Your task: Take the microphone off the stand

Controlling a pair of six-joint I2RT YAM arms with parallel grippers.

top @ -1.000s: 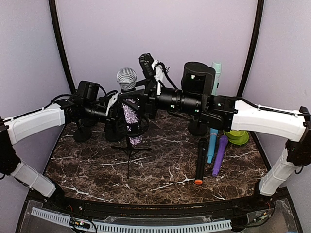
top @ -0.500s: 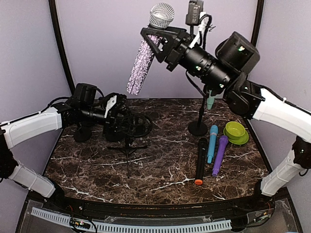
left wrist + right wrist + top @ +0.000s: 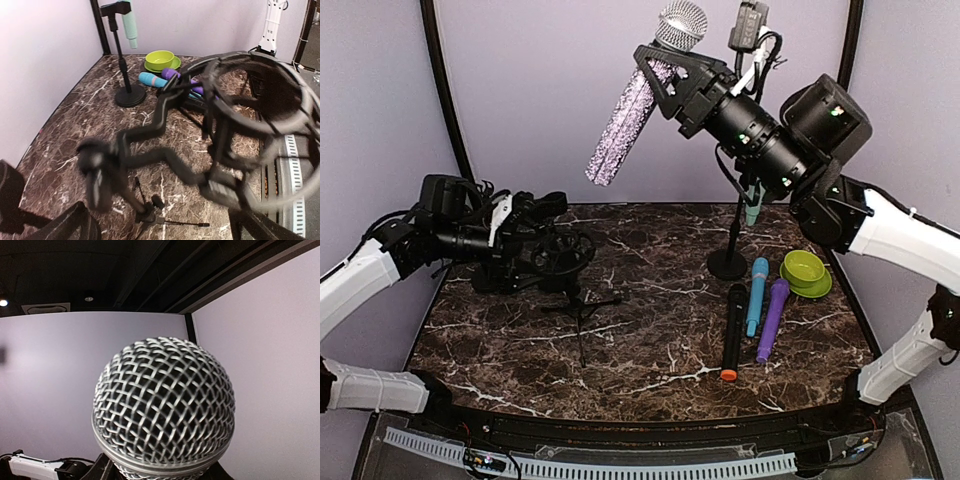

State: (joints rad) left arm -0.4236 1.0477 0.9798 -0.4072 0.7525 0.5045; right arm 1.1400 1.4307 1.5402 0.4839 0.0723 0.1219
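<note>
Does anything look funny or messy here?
Yes. The sparkly microphone is tilted high in the air, and the stand has an empty ring. Three more microphones lie flat on the table beside the green bowl.

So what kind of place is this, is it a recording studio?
Probably a robot test booth, not a studio: plain lilac walls close in a small marble-look tabletop, spare microphones lie lined up like props, and the right gripper holds up a glittery microphone.
</note>
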